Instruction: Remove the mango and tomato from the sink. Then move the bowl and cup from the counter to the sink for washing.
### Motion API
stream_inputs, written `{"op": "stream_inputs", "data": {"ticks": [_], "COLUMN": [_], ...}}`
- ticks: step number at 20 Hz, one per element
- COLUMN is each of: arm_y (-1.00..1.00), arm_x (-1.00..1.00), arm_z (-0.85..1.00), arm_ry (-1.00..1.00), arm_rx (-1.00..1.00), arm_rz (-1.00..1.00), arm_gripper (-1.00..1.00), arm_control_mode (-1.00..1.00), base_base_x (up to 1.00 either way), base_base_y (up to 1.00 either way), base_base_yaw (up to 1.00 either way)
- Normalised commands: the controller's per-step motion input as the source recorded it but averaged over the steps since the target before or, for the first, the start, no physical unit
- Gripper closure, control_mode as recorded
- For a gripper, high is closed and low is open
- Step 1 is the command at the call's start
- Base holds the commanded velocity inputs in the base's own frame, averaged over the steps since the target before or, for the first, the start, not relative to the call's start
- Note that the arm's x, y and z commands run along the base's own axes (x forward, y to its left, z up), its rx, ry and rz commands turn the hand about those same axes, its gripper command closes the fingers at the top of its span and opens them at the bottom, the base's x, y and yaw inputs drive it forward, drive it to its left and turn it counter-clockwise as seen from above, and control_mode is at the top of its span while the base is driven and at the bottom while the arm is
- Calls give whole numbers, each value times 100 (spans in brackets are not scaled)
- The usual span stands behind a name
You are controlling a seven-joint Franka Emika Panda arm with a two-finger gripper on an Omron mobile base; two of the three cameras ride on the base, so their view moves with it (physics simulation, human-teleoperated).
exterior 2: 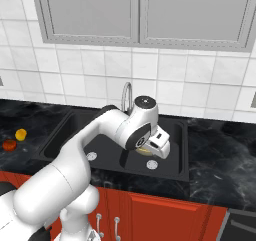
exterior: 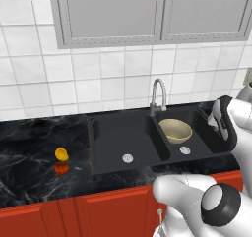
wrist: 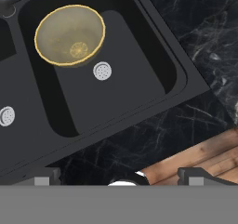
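Worktop (exterior: 29,147): black marbled stone, being seen running at both sides of the sink above red cabinet fronts (exterior: 108,211). Grey wall cupboards (exterior: 147,10) and white tiles (exterior: 74,74) are being shown behind it.

Sink (exterior: 123,133): black matte, double basin, let into the worktop. A round silver drain (exterior: 127,158) is being shown in the larger left basin, another (exterior: 185,150) in the smaller right basin. A curved silver faucet (exterior: 156,96) is being seen rising at the back rim, at twelve o'clock from the divider between the basins.

Arm (exterior 2: 90,150): white with dark joints, being held out over the right basin in the right base view.

Bowl (exterior: 175,130): tan-yellow with a paler inside, being seen upright in the right basin, toward the back, at about eleven o'clock from that basin's drain and just beside it. In the hand view the bowl (wrist: 69,35) is being shown at ten o'clock of the picture.

Fingers (wrist: 121,179): being held spread wide apart with nothing between them, in the hand view above the worktop edge at the front right corner of the sink, well apart from the bowl.

Mango (exterior: 61,154): yellow-orange, being seen on the worktop left of the sink, at nine o'clock from the left basin.

Tomato (exterior: 61,168): red-orange, being seen on the worktop just beside the mango, at six o'clock from it; whether the two are touching cannot be told.
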Motion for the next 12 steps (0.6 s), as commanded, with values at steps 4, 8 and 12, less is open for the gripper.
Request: {"op": "stream_inputs", "data": {"ticks": [4, 8, 12], "arm_y": [0, 0, 0], "arm_x": [0, 0, 0], "arm_z": [0, 0, 0], "arm_ry": [0, 0, 0], "arm_rx": [0, 0, 0], "arm_rz": [0, 0, 0], "arm_gripper": [-100, -100, -100], "arm_control_mode": [100, 100, 100], "base_base_x": [-1, -20, -29], "base_base_y": [-6, -20, -19], "base_base_yaw": [0, 0, 0]}}
